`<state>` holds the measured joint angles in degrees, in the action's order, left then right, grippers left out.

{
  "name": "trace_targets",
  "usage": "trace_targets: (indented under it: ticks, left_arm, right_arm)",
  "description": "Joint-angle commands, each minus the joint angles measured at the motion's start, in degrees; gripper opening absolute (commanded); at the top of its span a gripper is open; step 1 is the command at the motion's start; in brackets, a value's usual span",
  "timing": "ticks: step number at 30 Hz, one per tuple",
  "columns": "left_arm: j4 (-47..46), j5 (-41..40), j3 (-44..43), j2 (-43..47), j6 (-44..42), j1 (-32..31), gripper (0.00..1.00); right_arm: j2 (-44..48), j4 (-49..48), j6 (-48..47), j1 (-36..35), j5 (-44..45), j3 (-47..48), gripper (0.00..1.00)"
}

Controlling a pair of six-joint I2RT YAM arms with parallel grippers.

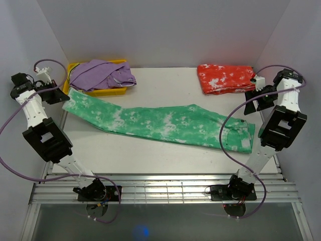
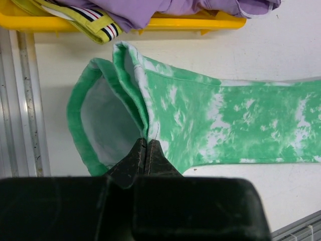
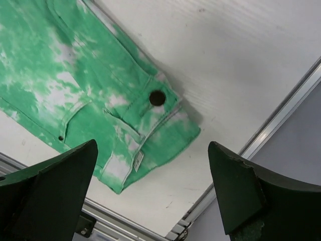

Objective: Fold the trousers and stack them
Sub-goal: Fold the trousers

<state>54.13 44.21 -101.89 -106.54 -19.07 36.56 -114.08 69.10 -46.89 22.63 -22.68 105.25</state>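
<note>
1. Top view only: whole green trousers (image 1: 160, 123) are stretched out, leg ends lifted off the table (image 1: 150, 160); folded red-orange trousers (image 1: 225, 79) sit at 1 o'clock, well apart
2. Purple garment (image 1: 103, 74) in yellow bin (image 1: 75, 68) at 11 o'clock, just beside the green leg ends
3. Left wrist view only: left gripper (image 2: 146, 150) has jaws pressed together, pinching the cuff edge; cuff gapes, pale inside showing
4. Right wrist view only: waistband detail, with a dark button (image 3: 157, 97) and a belt loop; right gripper (image 3: 152, 145) has jaws spread wide above it, nothing between them
5. Green pair's long axis runs roughly 10 o'clock to 4 o'clock in the top view; cuffs point to 10, waistband to 4
</note>
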Motion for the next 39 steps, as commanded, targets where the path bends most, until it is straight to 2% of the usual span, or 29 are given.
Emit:
trace_targets:
  ticks: [1, 3, 9, 15, 19, 23, 28, 35, 39]
  left_arm:
    - [0.8, 2.29, 3.61, 3.7, -1.84, -2.7, 0.0]
    - [-0.94, 0.28, 5.64, 6.86, -1.5, -5.17, 0.0]
    - [-4.82, -4.74, 13.11, 14.86, 3.07, -18.17, 0.0]
    - [-12.97, -5.0, 20.57, 17.86, 11.41, -30.3, 0.0]
    - [-18.26, -6.33, 22.43, 15.76, 17.12, -40.57, 0.0]
    - [-23.62, -7.64, 23.22, 12.69, 22.66, -47.7, 0.0]
    - [-29.78, -20.52, 22.79, 8.81, 30.31, -58.15, 0.0]
    - [-35.14, -24.25, 23.66, 4.07, 34.53, -65.38, 0.0]
    - [-37.69, -26.27, 24.1, 2.75, 35.94, -68.37, 0.0]
  right_arm:
    - [2.29, 4.98, -2.41, 1.8, -0.53, -1.54, 0.96]
    - [2.11, 5.17, -2.76, 2.5, 0.0, -1.72, 0.96]
    - [1.5, 5.6, -2.68, 4.69, 2.19, -1.54, 0.98]
    - [1.67, 5.61, -2.94, 9.0, 4.48, -4.17, 0.98]
    - [1.23, 4.04, -1.8, 11.03, 7.28, -7.16, 0.98]
    - [1.06, 1.83, -1.36, 12.7, 10.19, -9.71, 0.97]
    - [1.58, 1.57, -1.36, 13.58, 9.85, -12.26, 0.96]
    - [2.28, 1.21, -1.18, 13.58, 8.7, -16.74, 0.95]
    - [2.2, 0.16, -1.09, 13.58, 7.74, -19.2, 0.98]
